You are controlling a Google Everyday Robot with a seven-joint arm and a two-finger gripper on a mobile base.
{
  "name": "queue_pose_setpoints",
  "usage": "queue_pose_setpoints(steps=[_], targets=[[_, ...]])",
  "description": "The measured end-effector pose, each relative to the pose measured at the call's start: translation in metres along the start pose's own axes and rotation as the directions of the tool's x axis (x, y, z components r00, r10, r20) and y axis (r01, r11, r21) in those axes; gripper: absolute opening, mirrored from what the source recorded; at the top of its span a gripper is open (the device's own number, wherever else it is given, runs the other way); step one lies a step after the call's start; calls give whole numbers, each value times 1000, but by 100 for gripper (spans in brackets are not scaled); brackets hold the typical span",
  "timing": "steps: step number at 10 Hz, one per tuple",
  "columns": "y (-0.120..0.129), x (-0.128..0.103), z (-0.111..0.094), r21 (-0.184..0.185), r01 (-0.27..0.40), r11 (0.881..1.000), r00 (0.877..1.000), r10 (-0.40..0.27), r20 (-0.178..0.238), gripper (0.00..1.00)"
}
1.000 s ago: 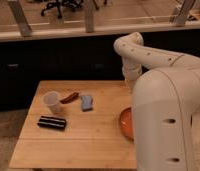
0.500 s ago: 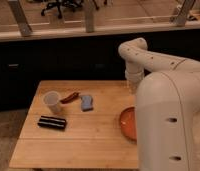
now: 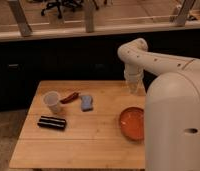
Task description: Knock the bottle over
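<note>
The table (image 3: 93,137) is pale matt wood with a faint grain. The arm (image 3: 148,56) has a smooth white shell, plastic by the look, with a soft shine. The gripper (image 3: 135,89), in the same pale finish, hangs over the table's far right edge. The cup (image 3: 52,102) is matt white. The plate (image 3: 132,123) is smooth orange with a slight sheen. The pad (image 3: 86,103) looks soft, blue and matt.

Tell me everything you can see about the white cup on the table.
The white cup stands upright, mouth open, looking like paper or plastic, on the wooden table's left side in view. A red object lies just beside it, contact unclear. The gripper hangs apart, over the table's far right.
</note>
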Motion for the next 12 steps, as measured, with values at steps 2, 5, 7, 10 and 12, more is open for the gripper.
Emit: queue_pose_setpoints(steps=[2, 5, 7, 10, 12], targets=[[-7, 4, 1, 7, 12, 1000, 999, -12, -33, 2], [-17, 11, 1, 6, 25, 1000, 997, -24, -77, 2], [-20, 17, 3, 1, 25, 1000, 995, -25, -98, 2], [-19, 23, 6, -7, 22, 1000, 992, -23, -127, 2], [-19, 26, 8, -12, 24, 1000, 988, -25, -150, 2]])
